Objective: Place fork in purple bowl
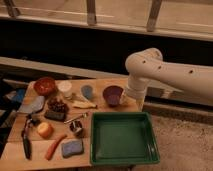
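Observation:
The fork (75, 118) is a slim silvery utensil lying flat on the wooden table, left of the green tray and apart from the arm. The purple bowl (113, 95) stands upright near the table's back right, and I see nothing in it. My white arm reaches in from the right and bends down just right of the purple bowl. The gripper (128, 98) is at its lower end, close beside the bowl's right rim and far from the fork.
A green tray (123, 137) fills the front right. A red-orange bowl (45, 86), white cup (64, 88), blue-grey cup (87, 91), yellowish curved piece (82, 104), dark food items, black-handled tool (25, 145), orange fruit (45, 130), carrot (54, 146) and blue sponge (72, 148) crowd the left.

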